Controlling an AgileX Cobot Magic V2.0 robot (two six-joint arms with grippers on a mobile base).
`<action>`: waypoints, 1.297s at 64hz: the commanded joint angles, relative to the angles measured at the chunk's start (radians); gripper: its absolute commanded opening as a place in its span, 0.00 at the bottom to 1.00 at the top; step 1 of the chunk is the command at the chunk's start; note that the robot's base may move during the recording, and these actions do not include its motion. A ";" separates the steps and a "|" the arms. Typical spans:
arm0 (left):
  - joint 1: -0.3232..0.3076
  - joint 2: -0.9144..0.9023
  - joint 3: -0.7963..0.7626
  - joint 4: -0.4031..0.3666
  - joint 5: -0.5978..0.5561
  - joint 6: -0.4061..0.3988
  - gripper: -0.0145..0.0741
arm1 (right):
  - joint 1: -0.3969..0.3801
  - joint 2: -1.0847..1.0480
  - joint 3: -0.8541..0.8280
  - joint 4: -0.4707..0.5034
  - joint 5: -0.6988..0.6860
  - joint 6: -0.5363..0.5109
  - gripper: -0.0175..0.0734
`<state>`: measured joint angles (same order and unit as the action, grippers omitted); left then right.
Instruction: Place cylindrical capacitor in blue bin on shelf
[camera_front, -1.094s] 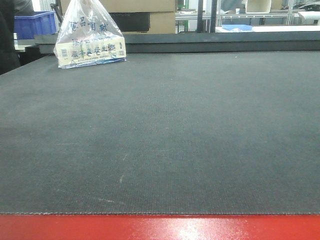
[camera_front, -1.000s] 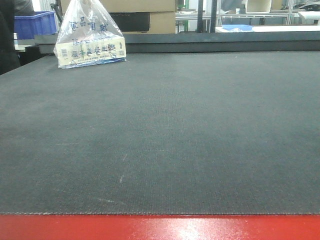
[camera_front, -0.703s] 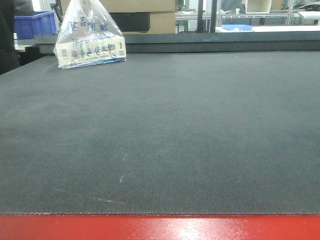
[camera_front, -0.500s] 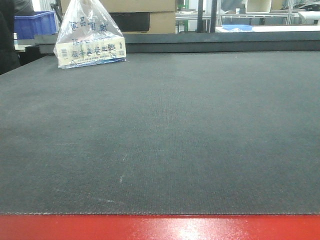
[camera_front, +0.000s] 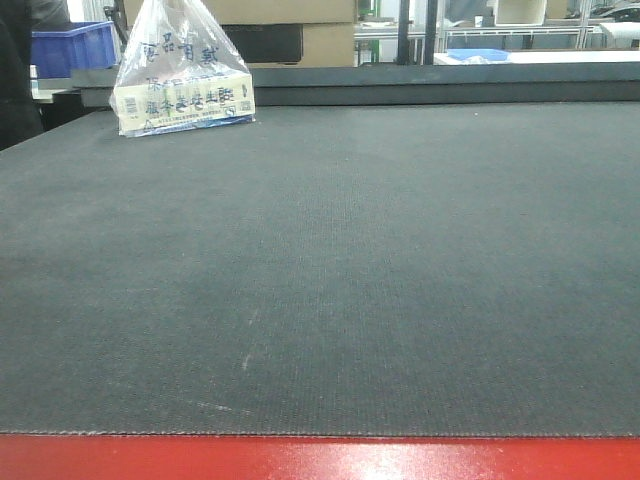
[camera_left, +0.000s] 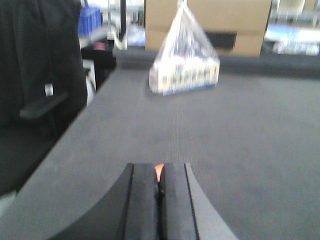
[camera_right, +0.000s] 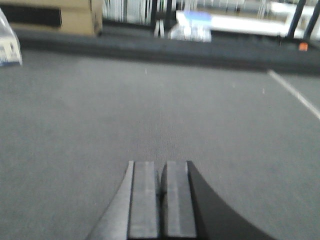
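No cylindrical capacitor shows as such. In the left wrist view my left gripper (camera_left: 159, 172) is shut over the dark mat, with a small orange thing (camera_left: 158, 171) pinched between its tips; I cannot tell what it is. My right gripper (camera_right: 162, 172) is shut with nothing between its pads, low over the mat. A blue bin (camera_front: 68, 45) stands behind the table at the far left, and also shows blurred in the left wrist view (camera_left: 90, 21). Neither gripper shows in the front view.
A clear plastic bag holding a printed box (camera_front: 182, 80) stands at the table's far left. Cardboard boxes (camera_front: 300, 30) and metal shelving (camera_front: 500, 25) are behind the table. A dark chair (camera_left: 35, 75) stands off the table's left side. The table's front edge is red (camera_front: 320, 460).
The whole front view has shifted slightly down and to the right, and the red front strip shows thinner. Nothing on the table has moved.
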<state>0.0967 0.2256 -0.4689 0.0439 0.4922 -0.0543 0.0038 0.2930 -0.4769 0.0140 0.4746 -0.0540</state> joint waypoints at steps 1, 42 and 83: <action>0.001 0.127 -0.116 -0.016 0.134 0.002 0.04 | 0.000 0.126 -0.124 -0.004 0.117 -0.002 0.01; 0.001 0.963 -0.558 -0.164 0.382 0.002 0.04 | 0.000 0.755 -0.525 0.174 0.364 -0.002 0.01; 0.001 1.257 -0.767 -0.071 0.485 0.054 0.04 | 0.000 1.178 -0.643 0.131 0.470 -0.002 0.28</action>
<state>0.0967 1.4842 -1.2254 -0.0303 0.9794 0.0000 0.0038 1.4497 -1.1086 0.1583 0.9338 -0.0540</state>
